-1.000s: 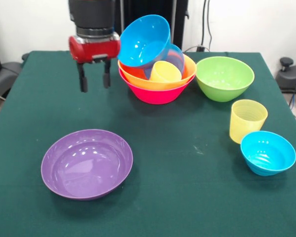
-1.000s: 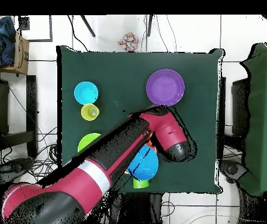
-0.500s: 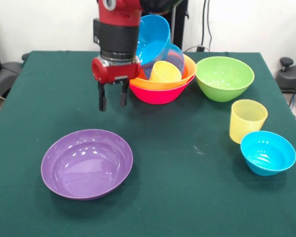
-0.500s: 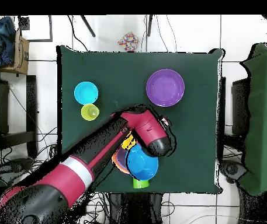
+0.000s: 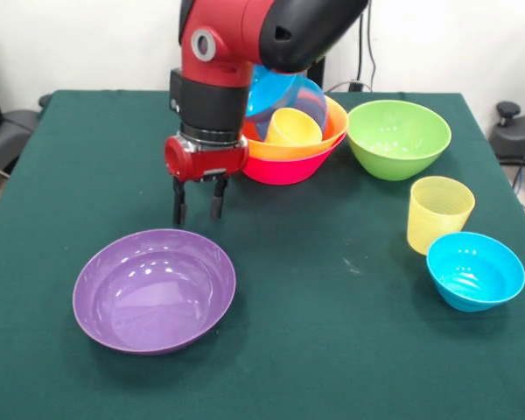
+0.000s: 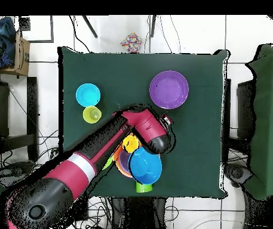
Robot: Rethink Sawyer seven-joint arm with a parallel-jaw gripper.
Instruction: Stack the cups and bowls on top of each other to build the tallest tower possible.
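The red-and-black robot hand (image 5: pixel 197 208) hangs above the green-clothed table (image 5: pixel 332 332), its two dark fingers (image 5: pixel 178 206) parted a little with nothing between them. It sits just off the far rim of the wide shallow purple plastic bowl (image 5: pixel 154 290), and that looks like the target: my read is we're in the approach to pick it up for the pile.

The tower (image 5: pixel 289 140) stands close behind the arm, with the big pink bowl (image 5: pixel 280 168) lowest, an orange bowl (image 5: pixel 319 136) nested in it, a yellow-orange cup (image 5: pixel 293 129) inside, and a tilted blue bowl (image 6: pixel 145 166) leaning on top. Loose pieces wait to the right: a medium green bowl (image 5: pixel 398 138), a ribbed pale-yellow tumbler (image 5: pixel 438 213) and a small blue bowl (image 5: pixel 475 270) just beside it.

Next move calls for dropping onto the purple rim, one finger inside and one out, then pinching. Plenty of open cloth around that bowl; the tight spot is the leaning pile, which any lift must swing clear of.
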